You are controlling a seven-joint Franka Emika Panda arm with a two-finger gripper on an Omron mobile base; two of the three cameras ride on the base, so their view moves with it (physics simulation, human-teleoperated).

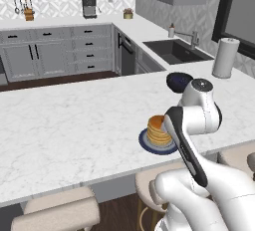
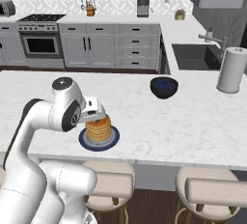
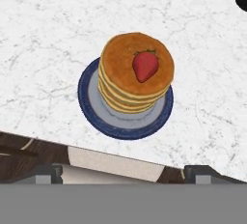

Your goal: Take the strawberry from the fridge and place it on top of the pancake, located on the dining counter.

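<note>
The strawberry (image 3: 145,65) lies on top of the pancake (image 3: 136,71) stack, a little right of its middle. The stack sits on a small dark blue plate (image 3: 92,103) near the front edge of the marble dining counter (image 3: 43,39). My gripper (image 3: 126,172) hangs straight above the stack, open, with its fingertips (image 3: 47,172) spread wide and nothing between them. From the right base view the hand (image 2: 93,110) hovers just over the pancake (image 2: 99,129). The arm covers part of the pancake (image 1: 158,129) in the left base view. The fridge is out of view.
A dark blue bowl (image 2: 164,87) stands on the counter behind and to the right of the plate. A paper towel roll (image 2: 231,70) stands at the far right, by the sink (image 2: 193,56). Padded stools (image 2: 207,189) line the counter's front edge.
</note>
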